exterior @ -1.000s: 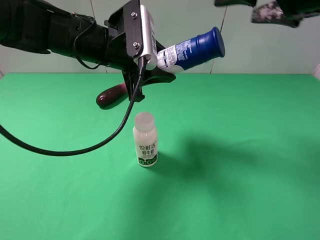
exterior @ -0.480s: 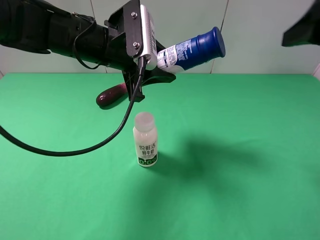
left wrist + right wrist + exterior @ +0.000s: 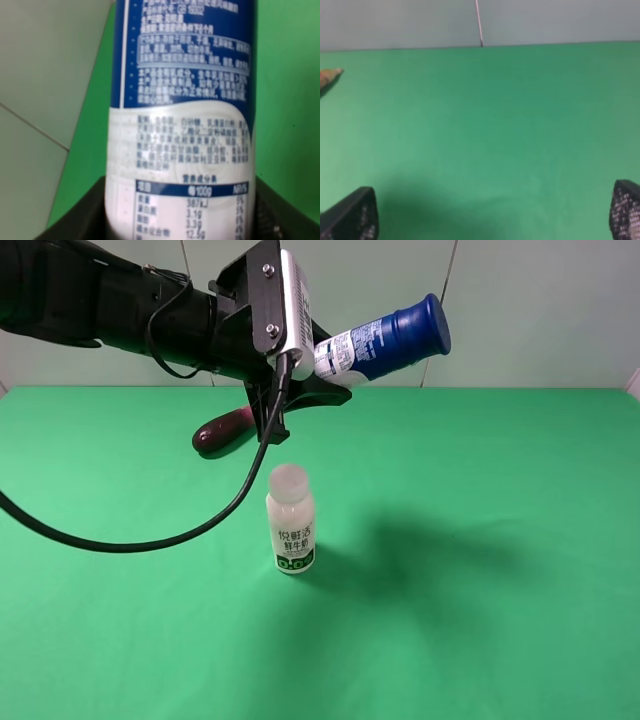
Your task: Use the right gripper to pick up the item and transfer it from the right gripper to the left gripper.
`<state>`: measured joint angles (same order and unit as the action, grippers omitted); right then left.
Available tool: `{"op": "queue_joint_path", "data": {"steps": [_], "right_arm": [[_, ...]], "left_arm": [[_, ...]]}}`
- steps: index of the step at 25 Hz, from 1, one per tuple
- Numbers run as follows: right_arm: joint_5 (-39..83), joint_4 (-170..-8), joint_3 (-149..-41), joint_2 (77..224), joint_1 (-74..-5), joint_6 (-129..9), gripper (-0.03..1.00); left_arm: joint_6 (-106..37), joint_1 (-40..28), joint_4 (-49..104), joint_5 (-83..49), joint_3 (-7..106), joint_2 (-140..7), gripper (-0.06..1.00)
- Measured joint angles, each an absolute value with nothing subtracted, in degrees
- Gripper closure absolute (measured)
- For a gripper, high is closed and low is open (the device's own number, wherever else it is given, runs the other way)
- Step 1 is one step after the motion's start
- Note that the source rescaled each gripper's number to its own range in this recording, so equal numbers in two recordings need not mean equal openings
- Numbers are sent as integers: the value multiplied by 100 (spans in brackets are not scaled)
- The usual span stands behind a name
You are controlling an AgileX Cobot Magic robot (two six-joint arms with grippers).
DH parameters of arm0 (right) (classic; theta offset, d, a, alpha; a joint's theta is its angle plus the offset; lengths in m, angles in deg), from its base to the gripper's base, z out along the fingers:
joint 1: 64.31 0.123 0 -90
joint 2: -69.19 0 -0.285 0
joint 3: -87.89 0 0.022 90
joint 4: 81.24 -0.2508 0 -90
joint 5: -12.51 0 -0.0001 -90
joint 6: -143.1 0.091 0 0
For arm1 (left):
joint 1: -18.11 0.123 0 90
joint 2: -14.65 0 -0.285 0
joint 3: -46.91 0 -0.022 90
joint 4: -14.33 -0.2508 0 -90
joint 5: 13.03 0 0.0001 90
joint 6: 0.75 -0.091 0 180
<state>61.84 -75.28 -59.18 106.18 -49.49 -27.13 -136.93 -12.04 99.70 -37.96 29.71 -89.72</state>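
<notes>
The item (image 3: 385, 343), a slim white bottle with a blue upper part and dark blue cap, hangs tilted high above the green table, cap pointing right. My left gripper (image 3: 318, 372), black with a white-silver block and a trailing cable, is shut on its white lower end. In the left wrist view the item's printed label (image 3: 182, 125) fills the frame between the dark fingers (image 3: 75, 222). My right gripper (image 3: 492, 212) is outside the exterior high view. In its own wrist view the fingertips (image 3: 350, 215) stand wide open over bare green cloth with nothing between them.
A short white-capped milk bottle (image 3: 290, 520) stands upright on the green table (image 3: 500, 540), below the left gripper. A dark purple eggplant (image 3: 222, 430) lies behind it to the left. A pale wall bounds the table's far edge.
The right gripper, seen at the upper right edge earlier, has left the exterior high view. The left arm and the item have not moved.
</notes>
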Motion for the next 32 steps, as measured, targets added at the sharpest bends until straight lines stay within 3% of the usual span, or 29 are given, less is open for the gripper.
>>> {"op": "queue_joint_path", "data": {"steps": [14, 32], "right_arm": [[7465, -7793, -5901, 8632, -4949, -3174, -3], [7041, -8291, -4279, 7828, -4949, -3409, -3]], "left_arm": [[-13347, -1204, 9966, -3796, 2971, -8972, 94], [-13308, -1204, 9959, -3796, 2971, -8972, 94]]}}
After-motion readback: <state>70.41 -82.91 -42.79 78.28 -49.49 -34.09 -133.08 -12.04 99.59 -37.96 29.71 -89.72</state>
